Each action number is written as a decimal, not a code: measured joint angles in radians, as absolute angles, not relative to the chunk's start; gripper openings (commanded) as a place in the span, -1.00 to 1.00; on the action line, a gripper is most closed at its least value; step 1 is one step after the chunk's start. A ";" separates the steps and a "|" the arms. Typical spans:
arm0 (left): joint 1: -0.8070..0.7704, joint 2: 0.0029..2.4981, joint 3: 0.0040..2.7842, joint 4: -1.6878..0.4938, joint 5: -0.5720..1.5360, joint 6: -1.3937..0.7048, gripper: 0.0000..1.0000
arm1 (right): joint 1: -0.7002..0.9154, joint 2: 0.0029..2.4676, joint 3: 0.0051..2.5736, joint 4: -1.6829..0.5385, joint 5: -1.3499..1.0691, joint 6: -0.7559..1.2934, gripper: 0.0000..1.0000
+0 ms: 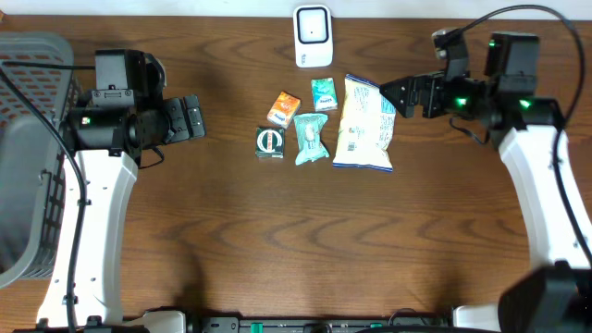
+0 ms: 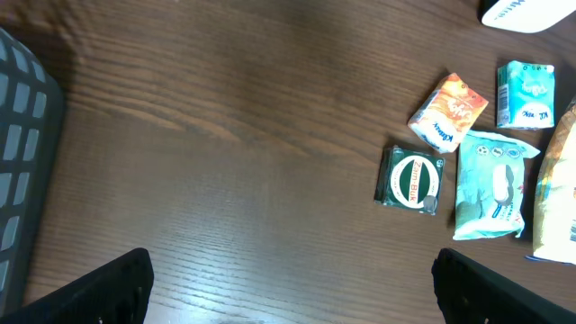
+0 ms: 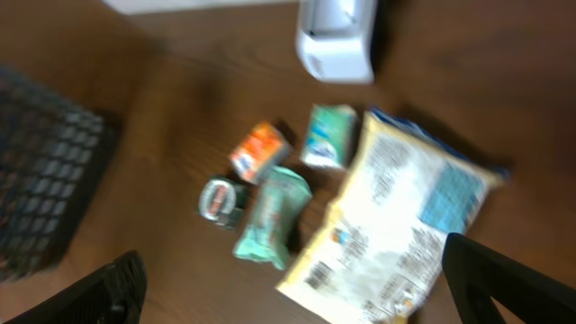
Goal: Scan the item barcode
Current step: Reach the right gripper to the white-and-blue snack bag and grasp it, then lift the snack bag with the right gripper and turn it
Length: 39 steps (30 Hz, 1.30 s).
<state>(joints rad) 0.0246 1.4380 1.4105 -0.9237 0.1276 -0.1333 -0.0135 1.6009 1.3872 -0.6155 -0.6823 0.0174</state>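
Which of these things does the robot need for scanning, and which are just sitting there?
For the job: white scanner, big snack bag, orange packet, small teal packet, teal bar, dark green packet.
Just lying about: grey basket.

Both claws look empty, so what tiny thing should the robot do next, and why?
Probably lower the right gripper onto the big white, yellow and blue crinkly snack bag: its jaws stand open and empty just beside it, and no item has been lifted toward the white plastic scanner yet.
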 measured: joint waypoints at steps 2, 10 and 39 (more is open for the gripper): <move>0.025 1.438 1.411 -0.924 0.127 -0.133 0.95 | -0.014 1.652 1.388 -0.617 -0.636 0.068 0.99; 0.025 1.438 1.411 -0.924 0.127 -0.133 0.96 | -0.014 1.865 1.389 -0.599 -0.541 0.179 0.59; 0.025 1.438 1.411 -0.924 0.127 -0.133 0.95 | -0.035 2.185 1.409 -0.429 -0.981 0.105 -0.97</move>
